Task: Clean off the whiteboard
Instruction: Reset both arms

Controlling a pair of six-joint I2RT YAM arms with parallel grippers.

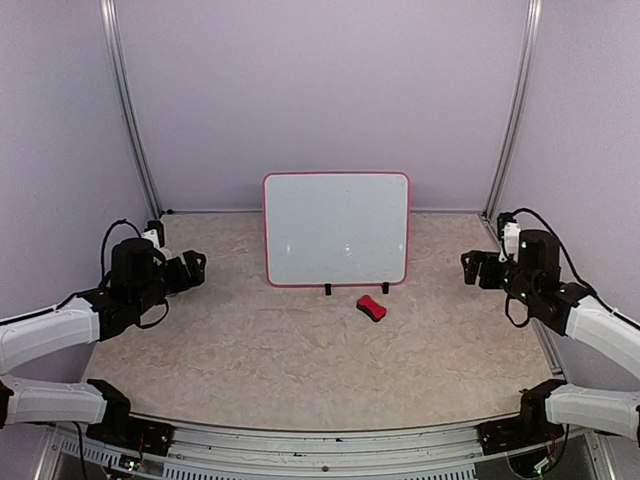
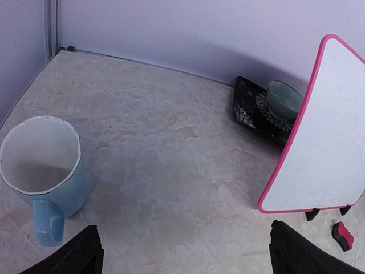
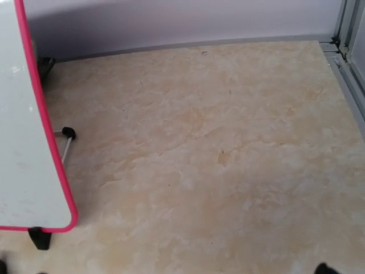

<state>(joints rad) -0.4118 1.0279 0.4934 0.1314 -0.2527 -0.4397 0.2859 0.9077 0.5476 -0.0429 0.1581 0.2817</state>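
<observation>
Whiteboard [image 1: 336,229] upright on marbled table [image 1: 250,350].

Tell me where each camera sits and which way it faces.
Top external: above and behind the robot, looking down at the whiteboard and red eraser; left gripper and right gripper both show, open.
Left wrist: low on the left, facing the back and right; blue mug, black tray, whiteboard; own fingers at the bottom.
Right wrist: low on the right, facing the back; whiteboard edge at left; only fingertips show.
Shared: all see the whiteboard; top and left wrist share the eraser.
</observation>
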